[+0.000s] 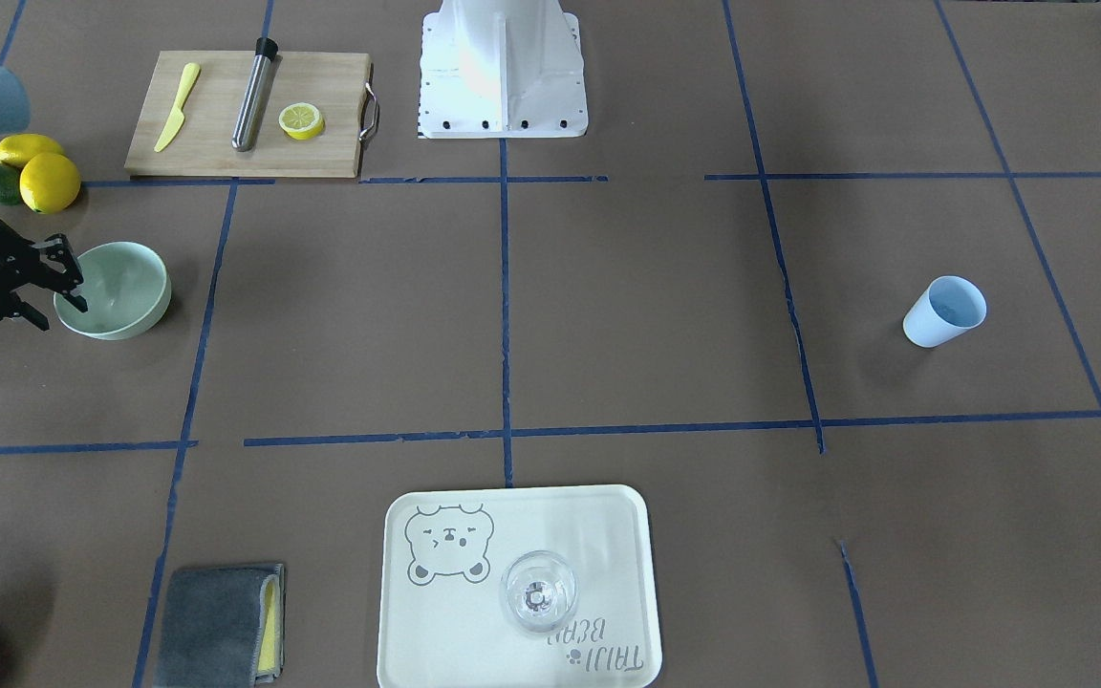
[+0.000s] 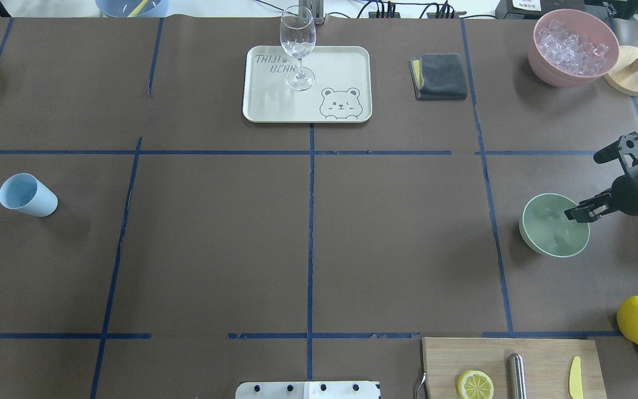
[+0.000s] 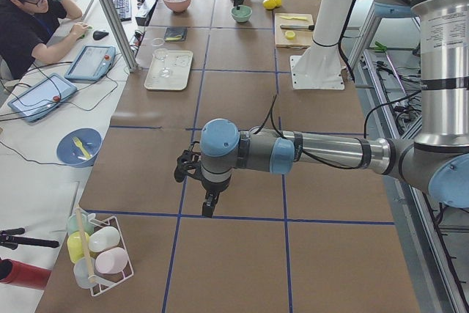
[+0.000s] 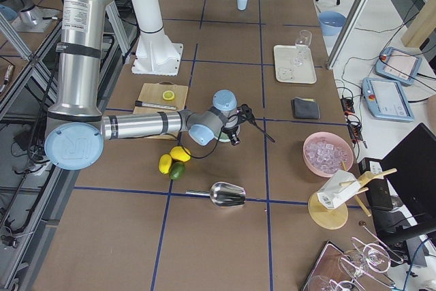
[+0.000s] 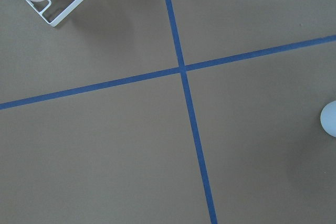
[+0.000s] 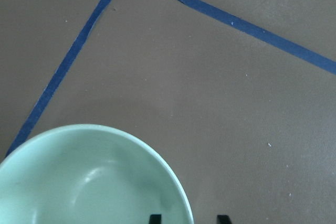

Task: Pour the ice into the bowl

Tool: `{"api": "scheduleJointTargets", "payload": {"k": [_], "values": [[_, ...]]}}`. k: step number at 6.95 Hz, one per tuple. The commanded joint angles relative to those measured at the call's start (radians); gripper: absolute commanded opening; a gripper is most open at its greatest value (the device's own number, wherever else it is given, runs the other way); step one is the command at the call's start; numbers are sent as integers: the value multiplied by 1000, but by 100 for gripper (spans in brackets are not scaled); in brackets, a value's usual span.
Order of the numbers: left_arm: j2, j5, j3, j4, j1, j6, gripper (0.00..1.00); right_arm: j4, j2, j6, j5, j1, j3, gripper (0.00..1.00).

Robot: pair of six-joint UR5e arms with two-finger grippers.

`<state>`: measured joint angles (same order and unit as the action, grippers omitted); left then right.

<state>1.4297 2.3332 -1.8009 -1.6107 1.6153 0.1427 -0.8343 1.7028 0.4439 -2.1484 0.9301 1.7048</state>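
We found the right gripper [image 2: 579,213] at the near rim of the round pale mint-green glossy bowl [image 2: 543,235]. Its jaws stood apart, and in the wrist view one fingertip [image 6: 155,219] lay inside the rim and the other outside. Nothing was clamped.

The bowl was empty. The small clear ice cubes [image 2: 572,47] lay heaped in the round pink container [image 2: 540,64], well apart from the bowl at the table's far side.

The left gripper [image 3: 183,168] hung empty, high above the table, in the one side view that showed it, and we could not tell from that view whether it was open or closed.

We judged these to be the risks:
- A pinch on so thin and smooth a wall might slip, or tilt the bowl when it is lifted.
- A push against the rim might slide the bowl off its spot.
- Ice poured from too high might bounce out across the brown paper.
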Motion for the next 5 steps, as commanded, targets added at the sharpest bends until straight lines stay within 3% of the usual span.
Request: {"api": "scheduleJointTargets", "payload": {"k": [1, 3, 5], "values": [[0, 0, 0, 0, 0, 0, 100, 0, 0, 2, -7, -5, -1, 0], [0, 0, 0, 0, 0, 0, 100, -14, -55, 27, -25, -7, 34, 0], [0, 0, 0, 0, 0, 0, 100, -72, -272, 322, -71, -40, 42, 0]]}}
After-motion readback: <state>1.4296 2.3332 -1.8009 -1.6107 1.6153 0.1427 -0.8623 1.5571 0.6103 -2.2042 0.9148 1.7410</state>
